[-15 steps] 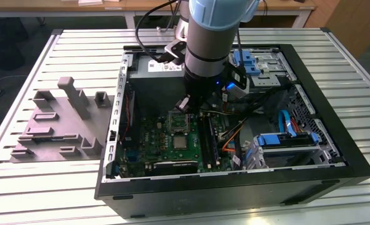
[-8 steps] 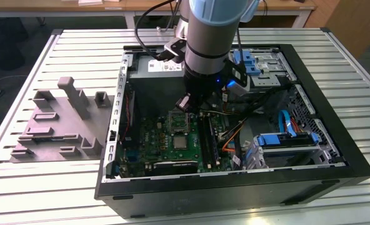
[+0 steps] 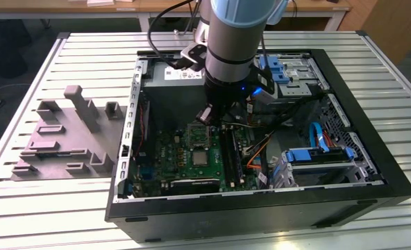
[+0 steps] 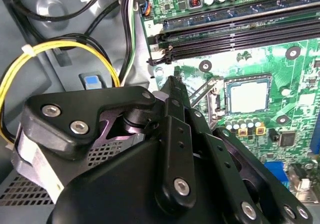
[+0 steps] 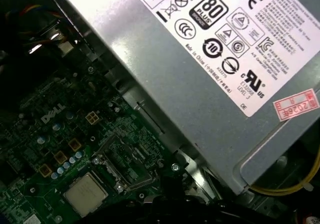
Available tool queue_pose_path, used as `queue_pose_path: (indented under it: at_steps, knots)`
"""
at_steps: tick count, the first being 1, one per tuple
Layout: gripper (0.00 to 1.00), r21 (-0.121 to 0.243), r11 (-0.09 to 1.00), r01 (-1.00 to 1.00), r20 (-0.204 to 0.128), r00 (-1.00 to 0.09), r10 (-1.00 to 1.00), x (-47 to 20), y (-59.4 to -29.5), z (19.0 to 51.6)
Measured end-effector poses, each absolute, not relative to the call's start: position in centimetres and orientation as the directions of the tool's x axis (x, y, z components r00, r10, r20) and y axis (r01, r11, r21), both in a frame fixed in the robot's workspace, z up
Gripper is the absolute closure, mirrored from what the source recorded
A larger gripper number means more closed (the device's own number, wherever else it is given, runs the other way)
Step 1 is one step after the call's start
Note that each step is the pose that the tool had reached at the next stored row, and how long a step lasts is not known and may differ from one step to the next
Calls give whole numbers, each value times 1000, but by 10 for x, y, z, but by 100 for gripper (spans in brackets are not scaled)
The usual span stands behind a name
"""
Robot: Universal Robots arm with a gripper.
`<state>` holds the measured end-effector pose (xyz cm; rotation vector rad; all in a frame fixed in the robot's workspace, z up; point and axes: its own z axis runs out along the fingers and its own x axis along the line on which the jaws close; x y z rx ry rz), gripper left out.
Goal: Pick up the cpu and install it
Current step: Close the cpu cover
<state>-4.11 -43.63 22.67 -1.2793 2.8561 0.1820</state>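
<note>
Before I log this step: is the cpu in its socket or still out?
In. The cpu lies flat inside its socket frame on the motherboard in both wrist views; the gripper hangs above, apart from it.

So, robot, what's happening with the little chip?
Black gripper above green motherboard. Small silvery square cpu lies in socket, apart from gripper. Nothing blocking.

We see the cpu with a smooth, silvery-grey metal top, dully reflective, set in the glossy green motherboard. The end effector looks like matt black metal held by bright steel screws. In the first wrist view, the power supply is brushed grey sheet metal carrying white paper labels. The computer case is matt black, and the tabletop is pale ribbed metal. The fixture plate appears matt grey plastic.
</note>
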Motion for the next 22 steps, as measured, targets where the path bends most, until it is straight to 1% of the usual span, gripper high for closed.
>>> queue_pose_path:
  at_steps: [13, 22]
  knots:
    - [89, 102, 638, -763, -52, -644, -763, -41, -436, 232]
    - [89, 97, 590, -802, -46, -596, -802, -42, -436, 233]
